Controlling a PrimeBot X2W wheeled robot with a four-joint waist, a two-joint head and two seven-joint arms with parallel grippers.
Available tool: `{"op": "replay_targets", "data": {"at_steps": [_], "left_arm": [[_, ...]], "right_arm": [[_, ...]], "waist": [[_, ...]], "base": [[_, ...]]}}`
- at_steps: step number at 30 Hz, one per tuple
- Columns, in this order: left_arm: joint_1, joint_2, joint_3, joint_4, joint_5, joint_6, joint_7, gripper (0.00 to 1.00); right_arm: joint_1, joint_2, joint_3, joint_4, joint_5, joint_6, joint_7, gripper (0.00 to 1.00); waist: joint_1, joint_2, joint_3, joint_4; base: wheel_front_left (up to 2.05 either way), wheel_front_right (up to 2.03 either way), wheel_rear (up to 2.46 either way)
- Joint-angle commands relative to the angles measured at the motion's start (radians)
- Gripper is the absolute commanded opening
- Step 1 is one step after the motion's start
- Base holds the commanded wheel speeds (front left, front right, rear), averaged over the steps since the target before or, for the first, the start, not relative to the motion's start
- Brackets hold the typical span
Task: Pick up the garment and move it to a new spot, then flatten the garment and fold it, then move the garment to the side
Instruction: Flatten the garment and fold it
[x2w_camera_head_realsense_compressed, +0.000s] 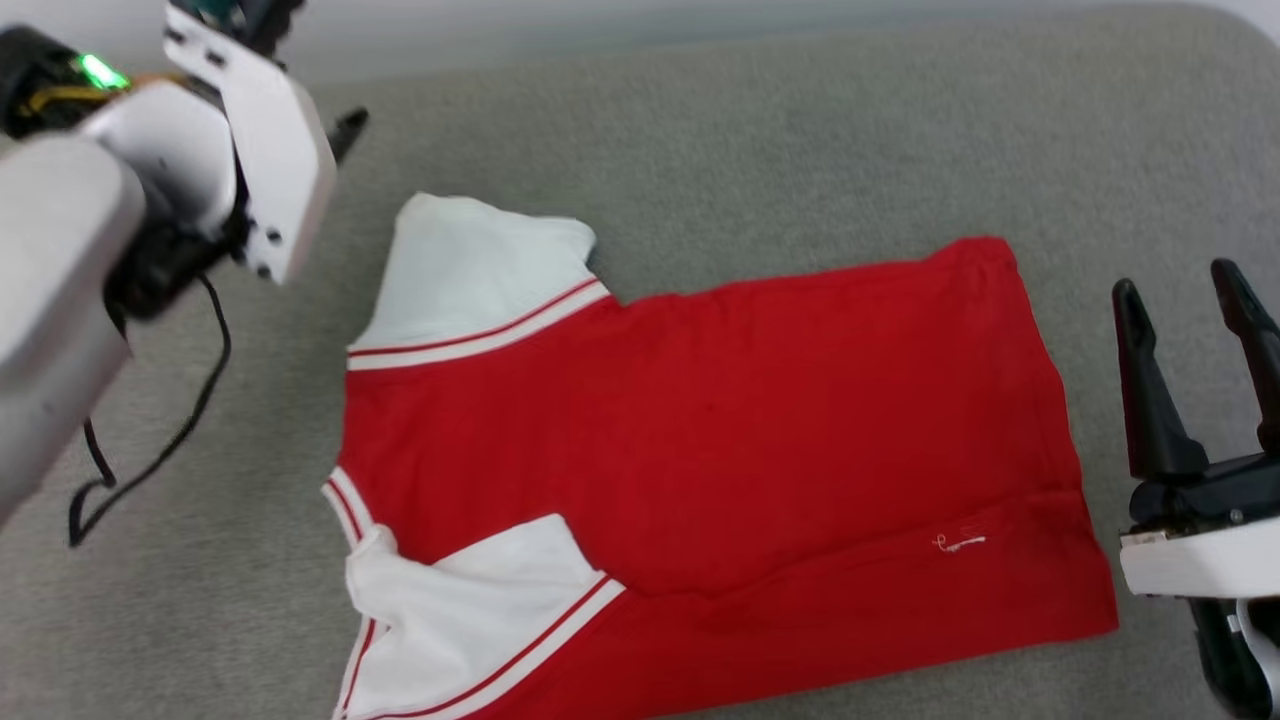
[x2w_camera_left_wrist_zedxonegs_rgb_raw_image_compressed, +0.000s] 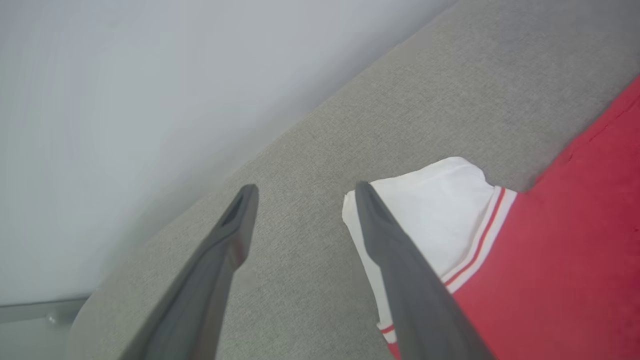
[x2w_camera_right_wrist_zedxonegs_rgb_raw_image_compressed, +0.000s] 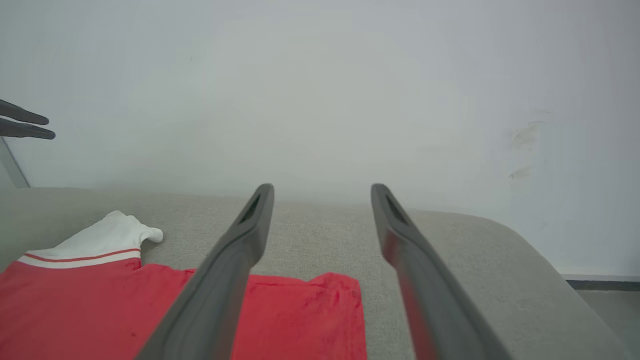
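The garment lies spread on the grey padded surface, collar end to the left and hem to the right, plain red face up. One white sleeve points to the far side; the other is folded in over the red body. My left gripper hangs open above the surface just left of the far sleeve, holding nothing. Right of the hem, my right gripper stands open and empty, apart from the cloth.
A pale wall rises behind the surface. A black cable dangles from my left arm over the surface's left part. The surface's rounded right end drops to the floor.
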Motion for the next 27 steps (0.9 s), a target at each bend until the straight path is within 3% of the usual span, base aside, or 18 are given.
{"op": "replay_targets", "data": {"at_steps": [1, 7, 15, 21, 26, 27], "left_arm": [[-0.049, -0.014, 0.008, 0.031, -0.009, -0.008, 0.038, 1.00], [-0.167, -0.028, -0.009, 0.118, -0.059, -0.042, 0.268, 1.00], [-0.271, -0.024, -0.062, 0.147, -0.102, -0.066, 0.573, 1.00], [-0.286, -0.019, -0.113, 0.150, -0.081, -0.070, 0.675, 1.00], [-0.245, -0.017, -0.133, 0.145, -0.092, -0.077, 0.677, 1.00], [-0.239, -0.017, -0.134, 0.144, -0.092, -0.078, 0.675, 0.33]], "right_arm": [[0.023, 0.036, -0.015, -0.031, -0.012, -0.001, -0.009, 1.00], [0.056, 0.108, -0.014, -0.089, -0.040, -0.001, -0.026, 1.00], [0.002, 0.112, 0.026, -0.090, -0.053, -0.001, -0.045, 1.00], [-0.040, 0.100, 0.048, -0.048, -0.039, -0.001, -0.055, 1.00], [-0.053, 0.094, 0.058, -0.018, -0.031, -0.001, -0.064, 1.00], [-0.055, 0.089, 0.058, -0.011, -0.029, -0.001, -0.067, 1.00]], "waist": [[0.0000, 0.0000, 0.070, -0.046], [0.0000, 0.0000, 0.161, -0.091], [0.0000, 0.0000, 0.264, -0.136], [0.0000, 0.0000, 0.310, -0.151], [0.0000, 0.0000, 0.319, -0.152], [0.0000, 0.0000, 0.318, -0.151]], "base": [[0.00, 0.00, 0.00], [0.00, 0.00, 0.00], [0.00, 0.00, 0.00], [0.00, 0.00, 0.00], [0.00, 0.00, 0.00], [0.00, 0.00, 0.00]]}}
